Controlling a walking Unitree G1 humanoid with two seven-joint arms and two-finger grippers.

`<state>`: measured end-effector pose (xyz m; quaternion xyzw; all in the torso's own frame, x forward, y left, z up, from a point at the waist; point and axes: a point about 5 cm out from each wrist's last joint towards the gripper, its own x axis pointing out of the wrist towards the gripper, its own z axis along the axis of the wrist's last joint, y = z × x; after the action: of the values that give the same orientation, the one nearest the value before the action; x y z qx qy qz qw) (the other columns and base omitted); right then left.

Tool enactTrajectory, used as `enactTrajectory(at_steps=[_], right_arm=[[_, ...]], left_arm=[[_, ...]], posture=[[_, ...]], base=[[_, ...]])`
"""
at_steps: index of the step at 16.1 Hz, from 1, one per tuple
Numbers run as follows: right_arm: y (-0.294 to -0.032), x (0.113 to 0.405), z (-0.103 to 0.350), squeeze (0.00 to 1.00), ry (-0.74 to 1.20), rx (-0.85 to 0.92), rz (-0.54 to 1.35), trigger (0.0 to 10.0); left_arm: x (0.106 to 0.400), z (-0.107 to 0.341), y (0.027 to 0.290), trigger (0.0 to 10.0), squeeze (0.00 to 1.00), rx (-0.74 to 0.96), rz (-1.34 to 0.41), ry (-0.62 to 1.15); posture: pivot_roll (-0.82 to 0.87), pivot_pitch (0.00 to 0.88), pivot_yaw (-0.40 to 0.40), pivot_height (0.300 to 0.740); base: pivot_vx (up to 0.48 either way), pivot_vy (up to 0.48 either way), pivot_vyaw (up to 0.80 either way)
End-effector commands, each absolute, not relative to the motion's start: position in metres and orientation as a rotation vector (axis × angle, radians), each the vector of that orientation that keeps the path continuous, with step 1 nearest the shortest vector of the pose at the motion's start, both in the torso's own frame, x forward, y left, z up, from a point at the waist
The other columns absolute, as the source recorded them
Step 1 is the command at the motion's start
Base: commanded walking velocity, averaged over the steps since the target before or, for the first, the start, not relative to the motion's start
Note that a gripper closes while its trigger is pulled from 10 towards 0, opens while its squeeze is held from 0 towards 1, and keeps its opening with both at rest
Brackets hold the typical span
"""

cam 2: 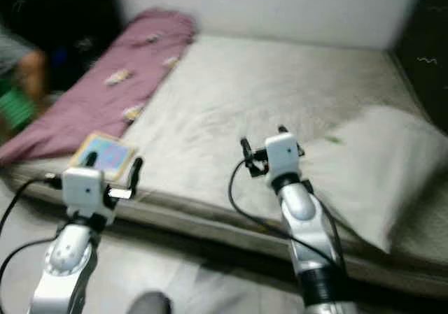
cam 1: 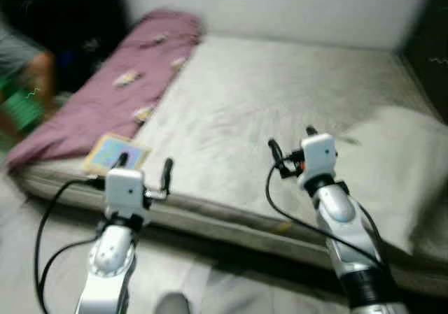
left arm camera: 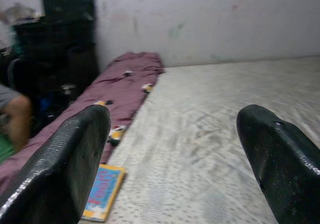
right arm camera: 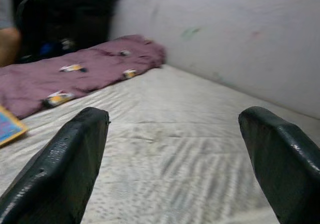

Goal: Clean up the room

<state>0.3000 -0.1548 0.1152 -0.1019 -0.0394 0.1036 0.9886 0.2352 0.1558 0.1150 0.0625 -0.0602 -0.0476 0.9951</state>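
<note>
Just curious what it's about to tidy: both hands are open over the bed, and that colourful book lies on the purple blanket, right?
Not quite. The book lies on the pale mattress, beside the purple blanket, as the left eye view shows. Both the left hand and right hand are open.

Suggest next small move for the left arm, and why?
Probably ease the left gripper forward and slightly left toward the book on the mattress corner. Its jaws stand open with nothing between them, and the book lies just ahead beside the purple blanket, the nearest loose item. The right gripper hovers open over bare mattress.
</note>
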Motion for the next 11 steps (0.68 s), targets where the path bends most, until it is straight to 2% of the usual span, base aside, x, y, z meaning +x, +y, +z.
enactTrajectory(at_steps=[1, 6, 11], right_arm=[[-0.1504, 0.3038, 0.1238, 0.00, -0.109, -0.202, 0.218, 10.0], [-0.1516, 0.3041, 0.1233, 0.00, -0.107, -0.203, 0.209, 10.0], [-0.1526, 0.3089, 0.1270, 0.00, -0.107, -0.193, 0.192, 10.0]], left_arm=[[0.2386, 0.1228, 0.1597, 10.0, 0.00, 0.138, -0.095, -0.149], [0.2389, 0.1227, 0.1594, 10.0, 0.00, 0.141, -0.099, -0.150], [0.2450, 0.1239, 0.1640, 10.0, 0.00, 0.154, -0.055, -0.137]], posture=[[-0.04, 0.031, -0.028, 0.740], [-0.04, 0.034, -0.023, 0.740], [-0.03, 0.050, -0.018, 0.740]], base=[[0.296, 0.000, 0.00], [0.300, 0.000, 0.00], [0.000, 0.000, 0.00]])
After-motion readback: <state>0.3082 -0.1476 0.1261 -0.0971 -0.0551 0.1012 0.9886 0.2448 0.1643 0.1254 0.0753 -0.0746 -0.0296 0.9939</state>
